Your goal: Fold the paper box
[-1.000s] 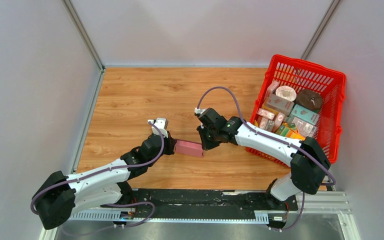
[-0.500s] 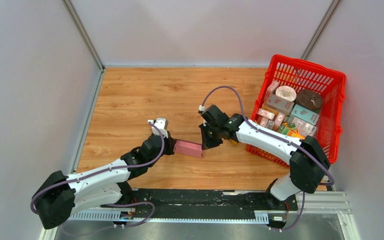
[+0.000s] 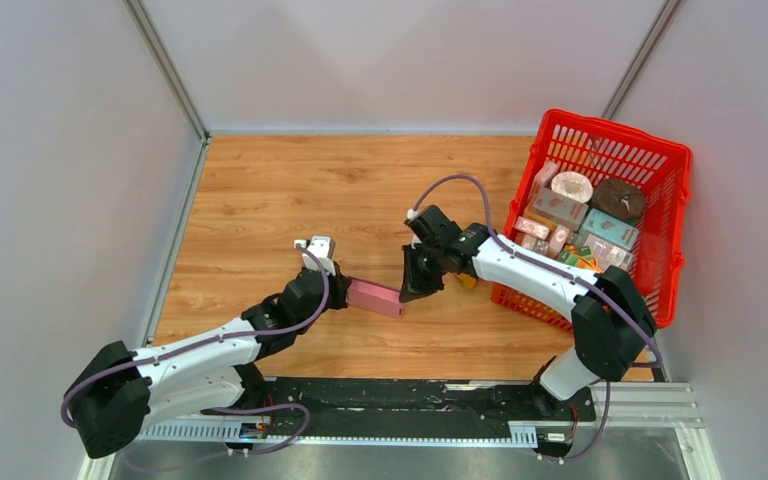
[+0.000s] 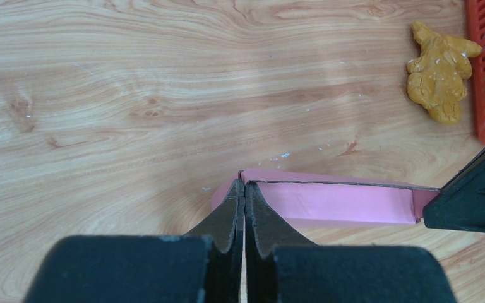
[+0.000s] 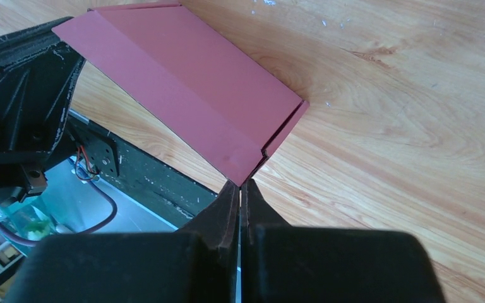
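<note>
my left gripper [image 4: 244, 186] and right gripper [image 5: 240, 184], both pressed shut, meet opposite ends of the paper box [image 3: 376, 297] held above the table [image 3: 290, 200]; light, thin, crease-prone card, best pinched at its end flaps, i judge.

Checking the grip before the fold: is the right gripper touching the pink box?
Touching. In the right wrist view the right gripper, jaws shut, pinches a corner of the pink box.

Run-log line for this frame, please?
paper box: folded block, between arms | left fingers: shut on one end | right fingers: shut on opposite corner
</note>
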